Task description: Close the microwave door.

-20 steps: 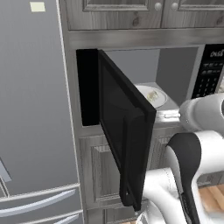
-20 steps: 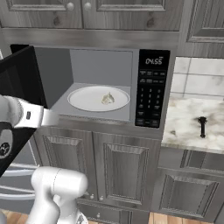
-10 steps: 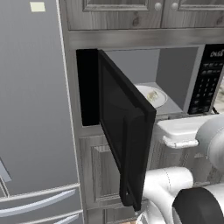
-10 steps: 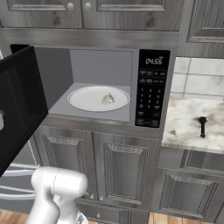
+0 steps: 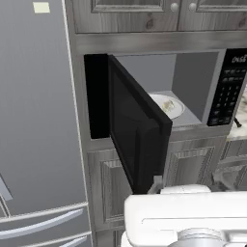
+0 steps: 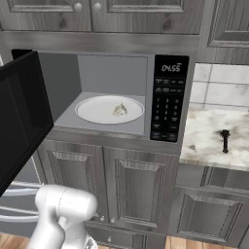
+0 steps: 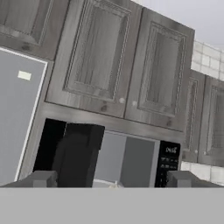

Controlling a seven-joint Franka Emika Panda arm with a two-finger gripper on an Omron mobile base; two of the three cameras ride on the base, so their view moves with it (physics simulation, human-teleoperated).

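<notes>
One microwave door (image 5: 137, 130) swung wide, microwave (image 6: 168, 99) cavity exposed

grey wood cabinets (image 6: 121, 185), fridge (image 5: 36, 120), marble counter (image 6: 209, 141).

Domestic kitchen: grey wooden cabinets (image 6: 121, 182) are surrounding a built-in microwave (image 6: 168, 99) ahead of the gripper (image 7: 111, 179), fridge (image 5: 34, 120) leftward, marble bench (image 6: 214, 141) rightward.

- One microwave (image 6: 116, 97), beyond the pincer, with one microwave door (image 5: 137, 128) and one keypad strip (image 6: 168, 99).
- One white plate (image 6: 109, 109) in its cavity, carrying one small food item (image 6: 119, 110).
- One grey fridge (image 5: 36, 120).
- Two upper cabinet doors (image 7: 127, 65) above the pincer.
- One marble counter (image 6: 214, 138).
</notes>
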